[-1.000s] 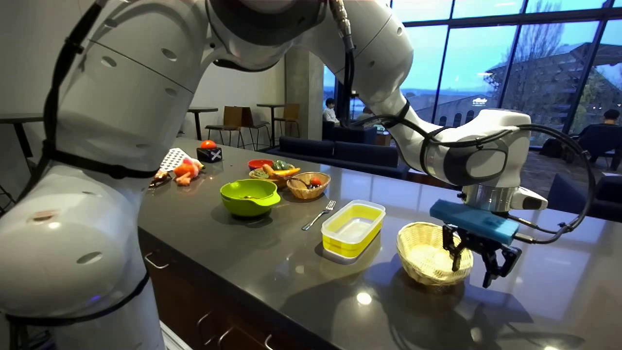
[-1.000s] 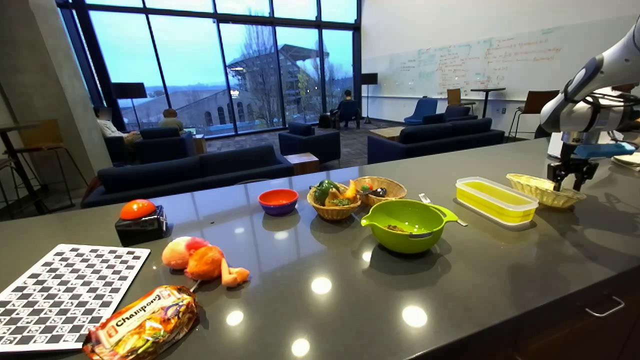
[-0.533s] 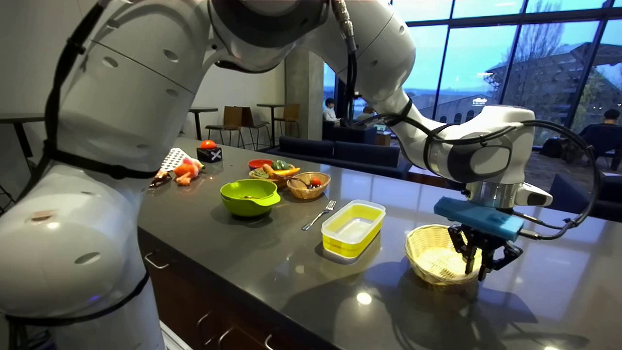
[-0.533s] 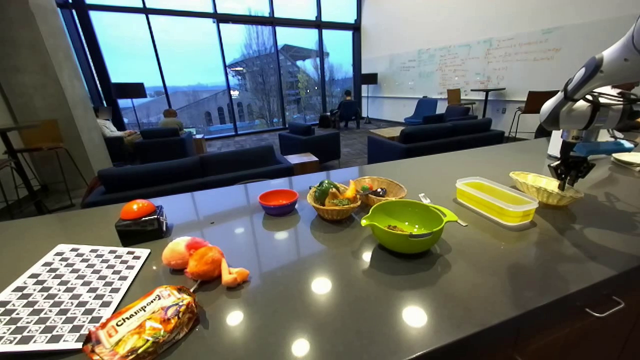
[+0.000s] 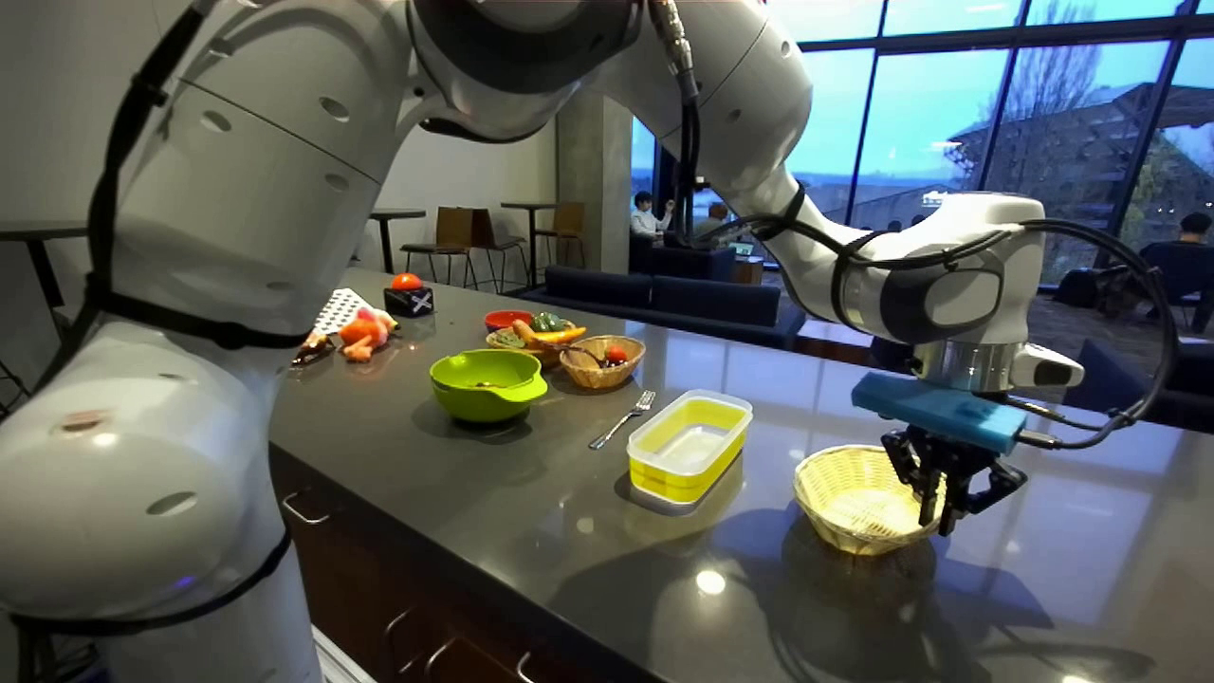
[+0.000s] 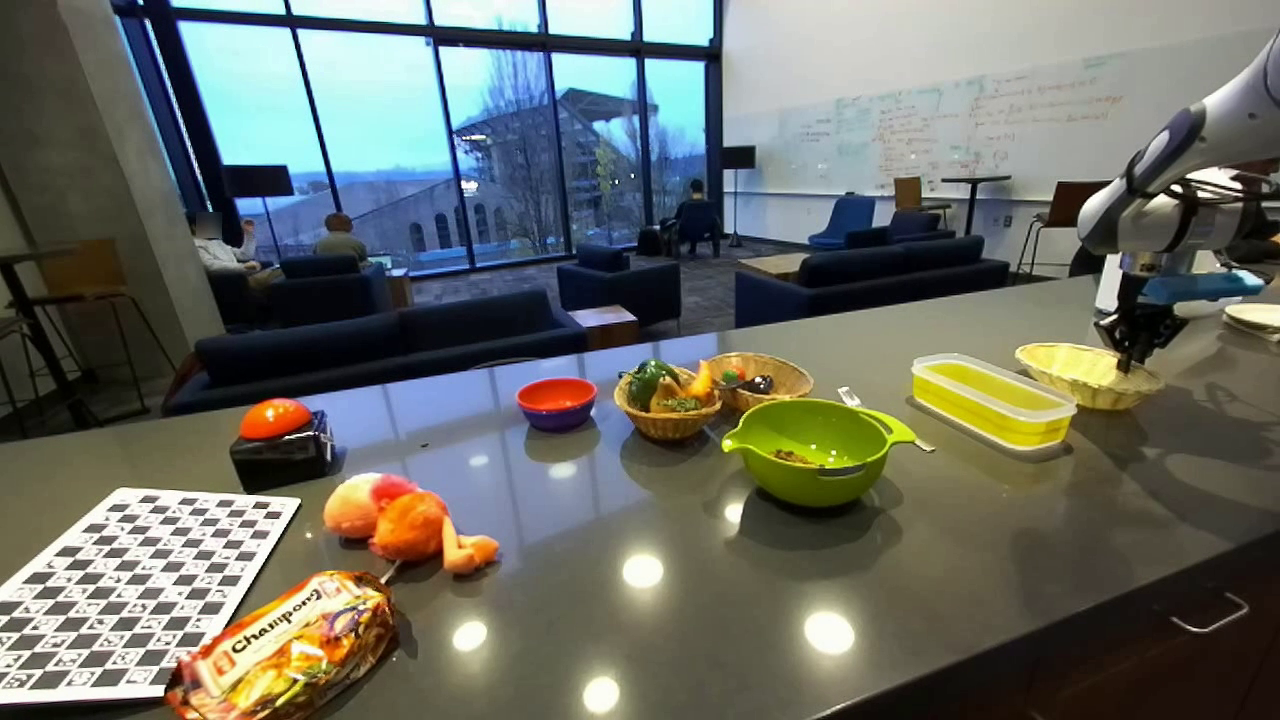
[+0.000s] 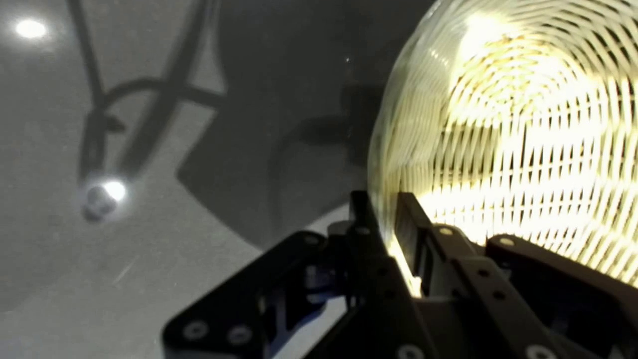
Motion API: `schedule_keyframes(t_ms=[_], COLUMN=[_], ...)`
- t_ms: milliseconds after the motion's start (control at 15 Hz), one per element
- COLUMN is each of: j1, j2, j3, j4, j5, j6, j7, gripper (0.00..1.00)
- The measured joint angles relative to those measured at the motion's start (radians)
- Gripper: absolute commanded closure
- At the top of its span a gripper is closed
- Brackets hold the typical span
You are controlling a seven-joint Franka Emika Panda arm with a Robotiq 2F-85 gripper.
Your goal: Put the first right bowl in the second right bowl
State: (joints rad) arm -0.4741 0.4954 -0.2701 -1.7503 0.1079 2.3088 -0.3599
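Note:
The first right bowl (image 5: 858,507) is a round, pale cream woven basket, seen in both exterior views and large in the wrist view. My gripper (image 7: 383,199) has its rim pinched, one finger outside the wall and one inside. Whether the base touches the counter I cannot tell. Beside it lies the second right bowl (image 5: 675,477), a rectangular bright yellow container with a translucent rim and nothing in it. Both bowls stand close together at the right in an exterior view, where the gripper (image 6: 1125,366) is over the basket's far side from the yellow one.
A fork (image 5: 622,420) lies just beyond the yellow container. Past it are a lime-green bowl (image 5: 486,387), wicker baskets (image 6: 668,415) with toy vegetables, and a red-purple bowl (image 6: 556,405). The counter edge (image 5: 474,555) runs along the near side, close to the arm's base.
The fingers have come together on the woven basket's rim. The basket shifted slightly away from the yellow container, then its tilt changed as the gripper rose a little.

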Motion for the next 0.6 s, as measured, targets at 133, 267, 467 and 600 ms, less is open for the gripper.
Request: schedule_keyframes(t_ms=[133,267,467,600], j1=[0.004,0.007,0.01,0.01], j2=[0.0,-0.001,-0.005,-0.009], j3=[0.0,0.001,0.001,0.002], j4=[0.007,0.013,0.015,0.015], j5=[-0.015,-0.022,-0.025,-0.025], j6=[0.0,0.0,0.003,0.005], j7=[0.017,0.026,0.034,0.035], gripper=[0.96,0.96,0.96,0.96])
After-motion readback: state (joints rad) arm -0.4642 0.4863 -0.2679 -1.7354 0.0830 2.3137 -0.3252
